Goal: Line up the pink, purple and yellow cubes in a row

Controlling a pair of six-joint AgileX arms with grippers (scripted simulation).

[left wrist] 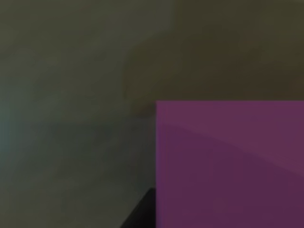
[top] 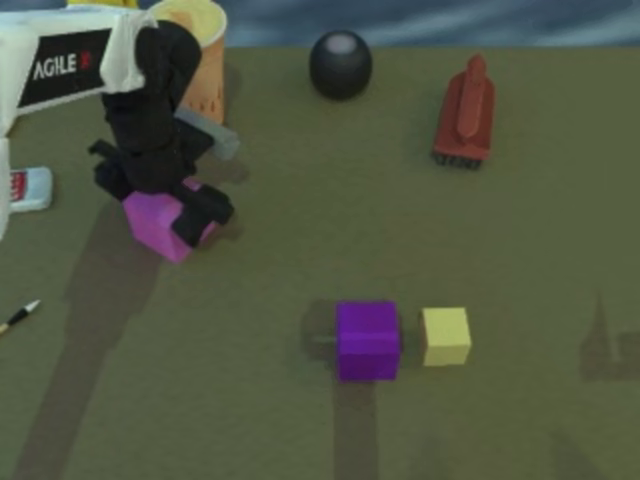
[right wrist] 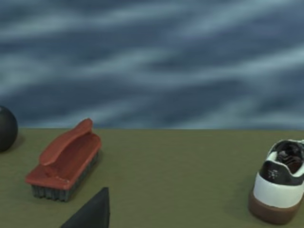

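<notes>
You had three cubes on the table: one pink cube at about nine o'clock from the table's middle, one purple cube at about six o'clock, and one yellow cube just beside it at its three o'clock (not touching). Your left gripper pointed straight down over the pink cube, fingers straddling it; whether they gripped it, you couldn't tell. The right arm didn't appear from above. One red brush lay at one o'clock.
</notes>
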